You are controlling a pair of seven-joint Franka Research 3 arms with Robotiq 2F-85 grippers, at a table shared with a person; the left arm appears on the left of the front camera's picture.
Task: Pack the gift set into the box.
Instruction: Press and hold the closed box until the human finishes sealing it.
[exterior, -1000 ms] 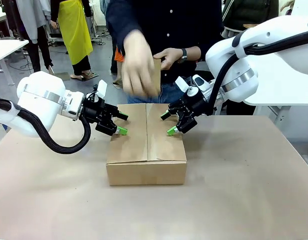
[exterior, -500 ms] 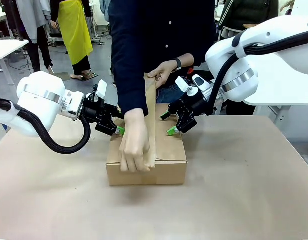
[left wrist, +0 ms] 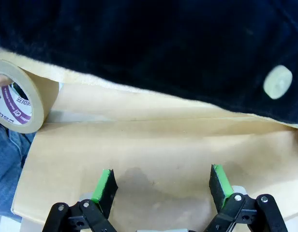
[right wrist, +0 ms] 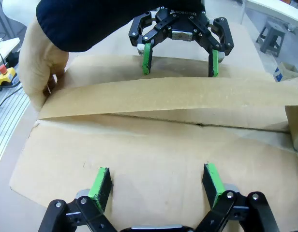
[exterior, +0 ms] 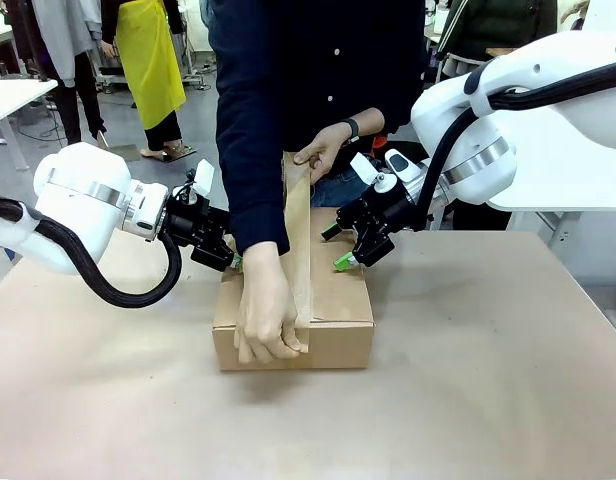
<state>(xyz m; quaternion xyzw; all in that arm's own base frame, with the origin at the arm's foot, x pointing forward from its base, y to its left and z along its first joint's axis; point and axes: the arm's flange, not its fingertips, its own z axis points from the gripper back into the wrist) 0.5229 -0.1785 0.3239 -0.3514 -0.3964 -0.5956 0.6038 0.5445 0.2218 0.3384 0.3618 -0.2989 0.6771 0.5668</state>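
Sitting mid-desk, the box is closed, stiff but dentable cardboard. Both your left fingers and right fingers stand apart over its flaps; press flaps flat, avoiding the person's tape.

We see a robotics lab: a paper-covered table, white work tables and people standing behind.

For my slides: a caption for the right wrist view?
Person's hand stretches tape strip along the box seam; both open grippers rest on flaps.
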